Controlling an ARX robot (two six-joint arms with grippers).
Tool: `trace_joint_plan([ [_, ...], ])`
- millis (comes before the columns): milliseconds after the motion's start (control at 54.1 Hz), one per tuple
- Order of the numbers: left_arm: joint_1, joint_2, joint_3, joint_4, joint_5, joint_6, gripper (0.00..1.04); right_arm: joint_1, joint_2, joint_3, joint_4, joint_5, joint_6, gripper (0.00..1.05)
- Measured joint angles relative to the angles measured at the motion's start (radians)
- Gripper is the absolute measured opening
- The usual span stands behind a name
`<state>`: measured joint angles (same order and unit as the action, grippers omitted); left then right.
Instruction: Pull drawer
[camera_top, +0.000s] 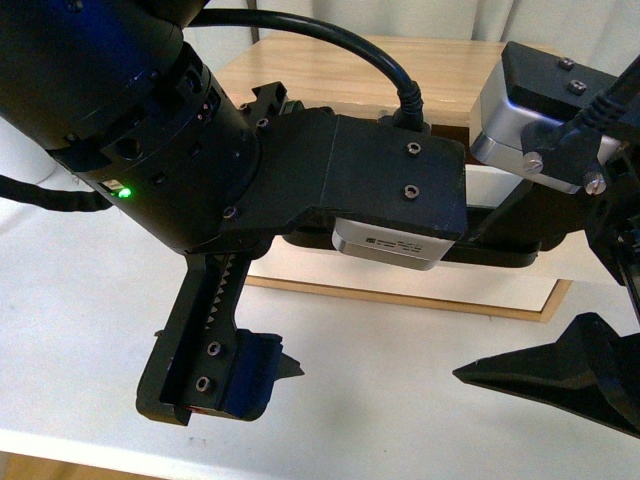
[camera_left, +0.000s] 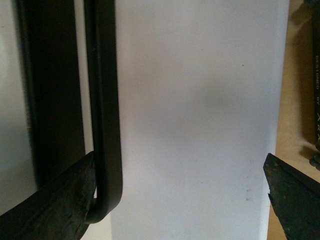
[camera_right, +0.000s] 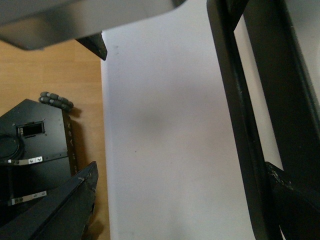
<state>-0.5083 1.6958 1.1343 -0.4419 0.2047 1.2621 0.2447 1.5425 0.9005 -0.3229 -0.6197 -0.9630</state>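
The drawer (camera_top: 330, 268) shows in the front view as a white front with a light-wood edge, mostly hidden behind both arms. Its black bar handle (camera_top: 500, 255) peeks out below the right wrist. In the left wrist view my left gripper (camera_left: 180, 200) stands open, spanning the handle's bent end (camera_left: 102, 200) and the white table below. One finger (camera_left: 55, 210) lies right beside the bar. In the right wrist view my right gripper (camera_right: 180, 200) is open too, with the handle (camera_right: 240, 125) just inside one finger (camera_right: 295, 200).
The wooden top (camera_top: 400, 70) of the cabinet is seen above the arms. A white table (camera_top: 400, 400) spreads below them. My left arm (camera_top: 200, 150) fills the front view's left half. A black box (camera_right: 35, 145) sits on wood beyond the table's edge.
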Motion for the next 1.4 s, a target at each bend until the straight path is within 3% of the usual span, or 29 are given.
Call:
trace_joint_plan([
  [425, -0.01, -0.175, -0.025, 0.113, 0.005, -0.084, 0.99, -0.062, -0.175, -0.021, 0.087, 0.009, 0.119, 0.96],
  [573, -0.013, -0.304, -0.115, 0.288, -0.001, -0.178, 0.99, -0.097, -0.286, -0.075, 0.179, 0.026, 0.195, 0.96],
  [850, 0.004, -0.575, -0.382, 0.701, -0.24, -0.351, 0.99, -0.16, -0.564, -0.272, 0.393, 0.106, 0.421, 0.96],
  [998, 0.069, -0.766, -0.586, 0.831, -0.373, -0.502, 0.99, -0.259, -0.762, -0.384, 0.421, 0.116, 0.571, 0.96],
  [1201, 0.186, -1.076, -0.841, 0.792, -0.507, -0.752, 0.99, -0.411, -1.021, -0.502, 0.351, 0.115, 0.684, 0.96],
  [1312, 0.266, -1.234, -0.914, 0.701, -0.62, -0.88, 0.99, -0.454, -1.151, -0.562, 0.297, 0.149, 0.726, 0.96],
  [1405, 0.28, -1.316, -0.94, 0.653, -0.666, -0.964, 0.99, -0.472, -1.22, -0.591, 0.25, 0.174, 0.751, 0.96],
])
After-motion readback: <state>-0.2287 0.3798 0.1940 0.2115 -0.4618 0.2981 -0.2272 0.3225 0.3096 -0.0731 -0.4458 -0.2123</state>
